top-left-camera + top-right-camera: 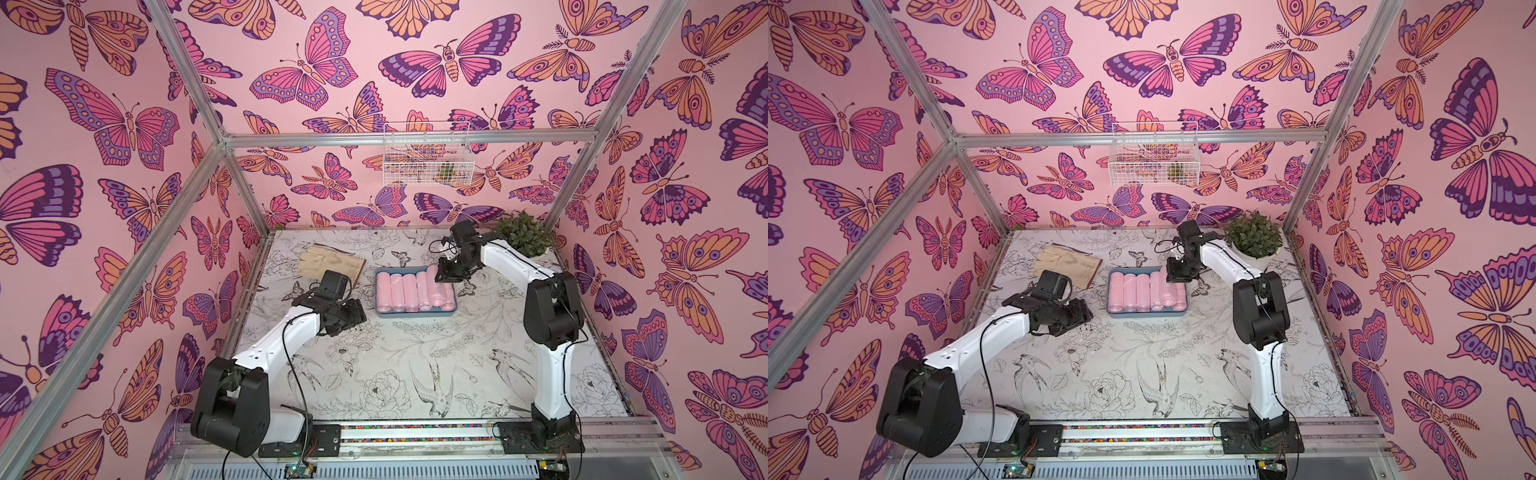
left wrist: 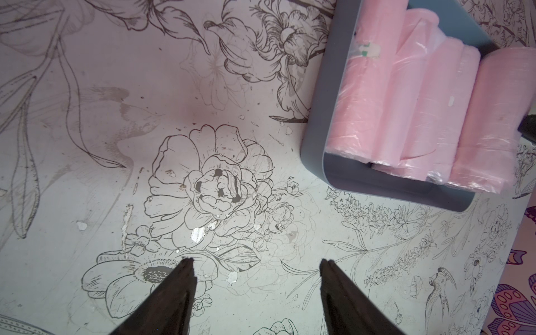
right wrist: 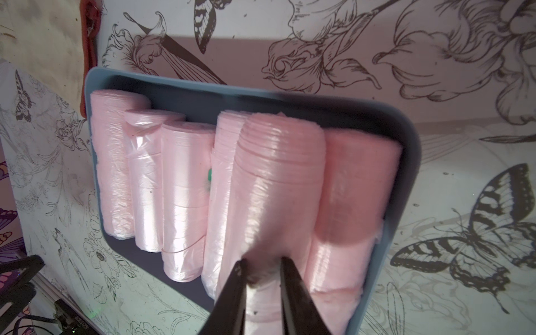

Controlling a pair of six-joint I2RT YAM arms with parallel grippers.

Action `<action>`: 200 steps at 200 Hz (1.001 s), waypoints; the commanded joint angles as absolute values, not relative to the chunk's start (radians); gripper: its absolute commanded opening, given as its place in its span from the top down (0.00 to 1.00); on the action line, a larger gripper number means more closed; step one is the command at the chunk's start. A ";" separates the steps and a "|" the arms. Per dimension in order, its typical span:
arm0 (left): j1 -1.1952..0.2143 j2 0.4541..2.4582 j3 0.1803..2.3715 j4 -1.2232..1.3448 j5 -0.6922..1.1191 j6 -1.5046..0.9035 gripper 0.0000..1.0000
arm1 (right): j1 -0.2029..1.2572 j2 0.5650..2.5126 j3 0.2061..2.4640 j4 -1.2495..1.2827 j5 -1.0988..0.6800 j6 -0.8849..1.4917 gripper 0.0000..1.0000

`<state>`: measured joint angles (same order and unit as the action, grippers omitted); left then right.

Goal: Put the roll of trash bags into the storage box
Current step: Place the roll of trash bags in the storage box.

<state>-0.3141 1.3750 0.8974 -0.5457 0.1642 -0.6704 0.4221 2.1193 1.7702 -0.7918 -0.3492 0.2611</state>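
Observation:
The storage box (image 1: 415, 314), a shallow blue-grey tray, sits mid-table in both top views and holds several pink rolls (image 1: 399, 291) side by side. One pink roll of trash bags (image 3: 278, 179) lies tilted on top of the others near the box's right end. My right gripper (image 3: 262, 266) is shut on its far end, and in a top view that gripper (image 1: 441, 274) hovers over the box's far right corner. My left gripper (image 2: 255, 261) is open with nothing in it, over bare table left of the box (image 2: 316, 116).
A beige glove (image 1: 328, 264) lies on a board at the back left. A potted plant (image 1: 521, 235) stands at the back right, behind the right arm. A white wire basket (image 1: 426, 156) hangs on the back wall.

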 commanded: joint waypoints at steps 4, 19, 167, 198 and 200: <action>-0.308 1.373 0.893 -0.540 0.163 -0.669 0.28 | 0.425 2.156 1.729 -0.797 -0.327 0.262 0.75; -0.308 1.371 0.893 -0.540 0.163 -0.669 0.28 | 0.424 2.163 1.721 -0.793 -0.319 0.265 0.75; -0.308 1.368 0.888 -0.540 0.161 -0.669 0.28 | 0.413 2.201 1.680 -0.787 -0.297 0.270 0.76; -0.308 1.363 0.887 -0.540 0.158 -0.667 0.28 | 0.410 2.193 1.680 -0.785 -0.300 0.271 0.76; -0.308 1.364 0.887 -0.540 0.158 -0.667 0.28 | 0.411 2.192 1.680 -0.785 -0.301 0.271 0.76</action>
<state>-0.3141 1.3750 0.8974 -0.5457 0.1642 -0.6704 0.4152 2.1204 1.7283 -0.7418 -0.3607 0.2642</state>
